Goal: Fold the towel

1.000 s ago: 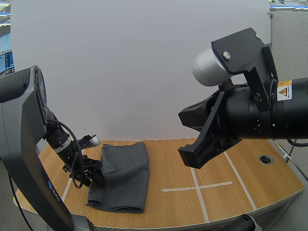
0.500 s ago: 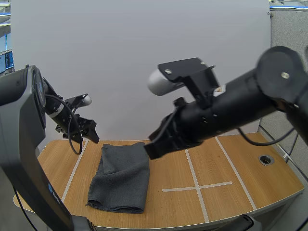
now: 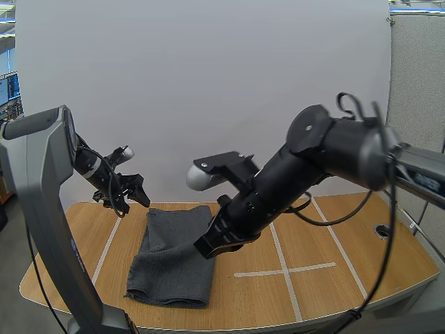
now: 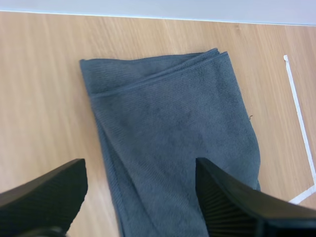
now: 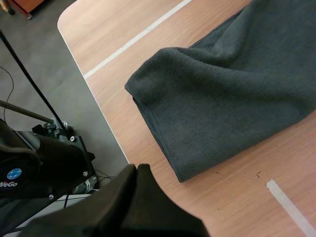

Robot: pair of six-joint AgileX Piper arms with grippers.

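A dark grey towel lies folded into a long strip on the left half of the wooden table. My left gripper hangs well above the towel's left edge, open with nothing in it. In the left wrist view its fingers stand wide apart over the towel, clear of it. My right gripper reaches down at the towel's right edge. In the right wrist view its fingers lie together as one dark wedge, shut on nothing, a little short of the towel's folded corner.
White tape lines form a cross on the table's right half. A round cable hole sits near the right edge. Past the rounded table corner, the floor and an arm base lie below.
My left gripper has left the towel's left edge and risen up and back. My right arm has swung away from the camera and down to the towel's right edge.
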